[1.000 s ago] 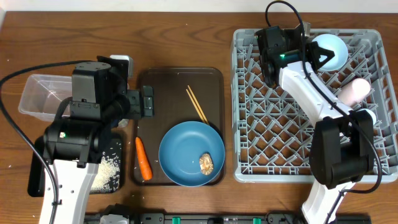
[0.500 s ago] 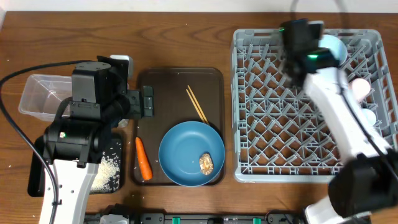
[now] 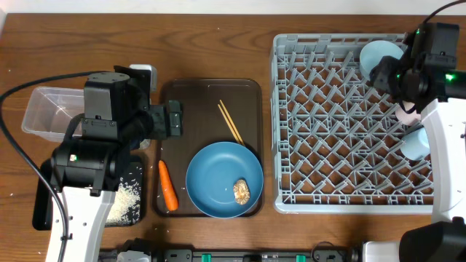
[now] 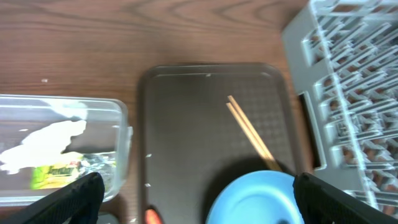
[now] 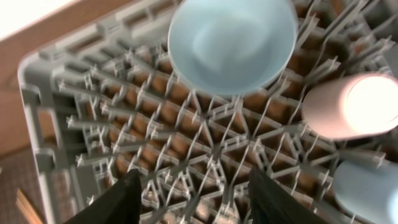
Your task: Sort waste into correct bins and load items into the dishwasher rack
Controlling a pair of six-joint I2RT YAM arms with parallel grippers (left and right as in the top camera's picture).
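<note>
Right end effector [image 5: 196, 180] hangs with fingers apart, empty, over the grey plastic lattice rack [image 3: 328, 145], which holds a small light-blue bowl [image 5: 231, 43], pale-pink cup [image 5: 351, 106] and light-blue cup [image 5: 367, 186]. Left end effector [image 4: 198, 186] has fingers apart, empty, above the dark-brown serving tray [image 4: 186, 124] carrying a large blue dish [image 3: 218, 175], thin wooden chopsticks [image 3: 231, 122] and an orange carrot [image 3: 167, 185].

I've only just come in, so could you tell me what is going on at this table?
Two arms are clearing a meal. The bowl, pink cup and blue cup sit in the rack, under the open, empty right gripper. The left gripper, also open, hangs over the brown tray, where the dish with a food piece, chopsticks and carrot lie. The napkin and wrapper are in the tub.
</note>
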